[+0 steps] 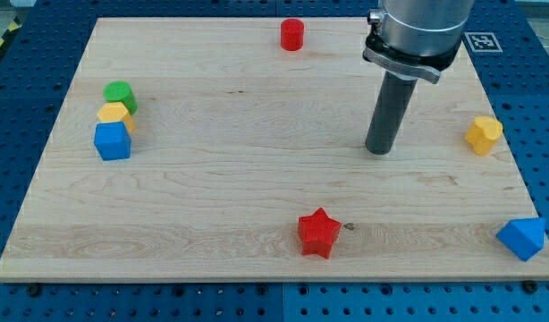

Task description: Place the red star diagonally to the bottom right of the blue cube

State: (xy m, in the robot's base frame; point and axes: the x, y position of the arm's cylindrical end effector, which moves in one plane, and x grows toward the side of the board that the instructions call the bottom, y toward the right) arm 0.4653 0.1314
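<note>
Fingers? None — just my tip (379, 150), planted on the wooden desk (212, 206), holding nothing, above-right of the red star block (318, 233); blue cube block (112, 141) far left.

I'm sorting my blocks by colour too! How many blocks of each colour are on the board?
Red: 2, cylinder, star
Blue: 2, cube, right block
Yellow: 2, left, right
Green: 1
Total: 7
</note>
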